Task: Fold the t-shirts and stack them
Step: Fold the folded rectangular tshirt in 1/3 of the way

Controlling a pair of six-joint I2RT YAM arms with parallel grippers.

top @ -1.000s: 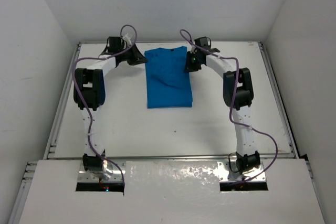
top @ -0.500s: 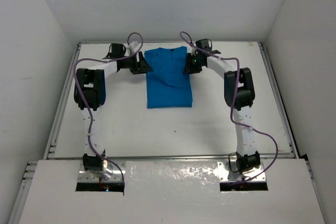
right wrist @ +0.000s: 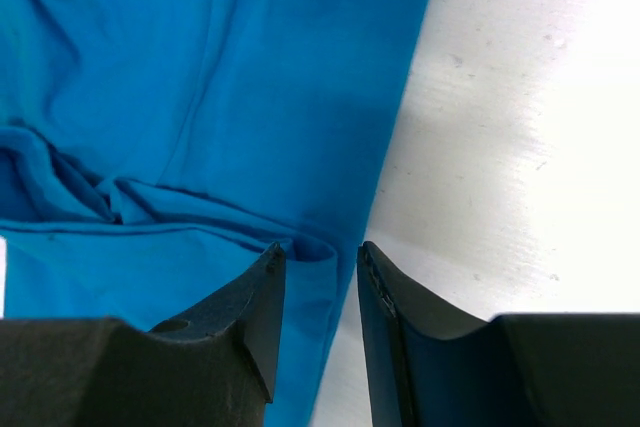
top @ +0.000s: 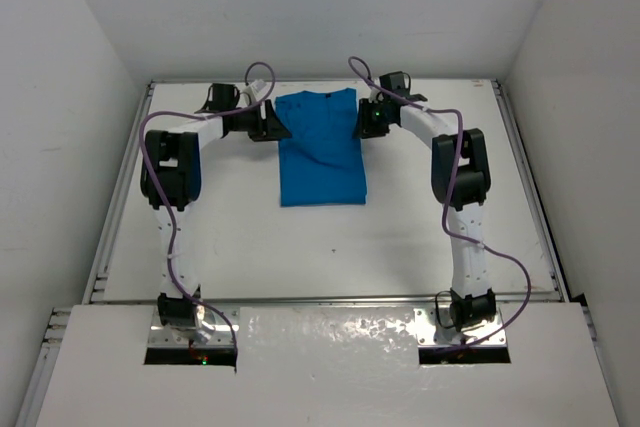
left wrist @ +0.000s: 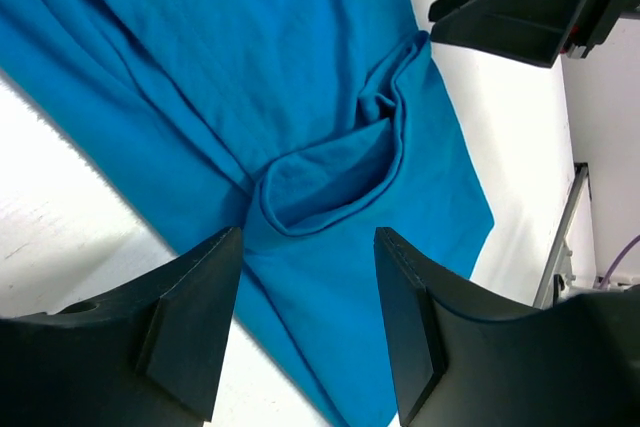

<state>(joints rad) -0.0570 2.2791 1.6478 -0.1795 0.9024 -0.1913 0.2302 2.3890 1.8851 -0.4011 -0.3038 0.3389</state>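
Note:
The bright blue t-shirt (top: 320,152) lies folded into a long rectangle on the far middle of the white table, with a creased fold across its upper half. My left gripper (top: 272,127) is at its upper left edge. In the left wrist view the left gripper (left wrist: 308,239) is open just above the cloth (left wrist: 300,67), over a curled fold. My right gripper (top: 367,123) is at the shirt's upper right edge. In the right wrist view the right gripper (right wrist: 318,257) is narrowly open, its jaws astride the shirt's folded right edge (right wrist: 200,67).
The white table (top: 250,237) is boxed in by white walls at the back and both sides, with metal rails (top: 115,217) along its left and right edges. The right gripper's black body (left wrist: 530,7) shows in the left wrist view, beyond the shirt.
My left gripper moved toward me, along the shirt's left edge. My right arm shifted slightly at the shirt's right edge. The shirt has not visibly moved.

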